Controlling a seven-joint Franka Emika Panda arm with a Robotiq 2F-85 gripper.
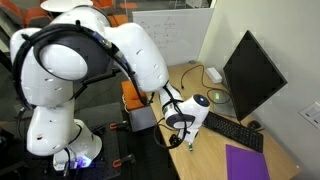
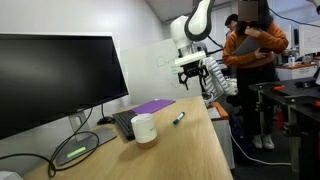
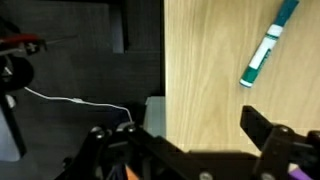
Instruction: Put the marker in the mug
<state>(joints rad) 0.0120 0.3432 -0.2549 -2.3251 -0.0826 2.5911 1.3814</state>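
Wrist view: marker point(image 3: 268, 45); exterior view: mug point(image 2: 144, 128)

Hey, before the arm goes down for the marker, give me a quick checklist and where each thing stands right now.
1. Gripper open and empty: ok, the jaws stand wide apart with nothing between them.
2. Marker free to grasp: ok, it lies flat on the bare table, touching nothing else.
3. Gripper lined up over the marker: not ok, in the wrist view the marker sits off toward a corner.
4. Mug upright: ok; whether it is empty, cannot tell.
5. Person clear of the arm: cannot tell, they stand close behind it.
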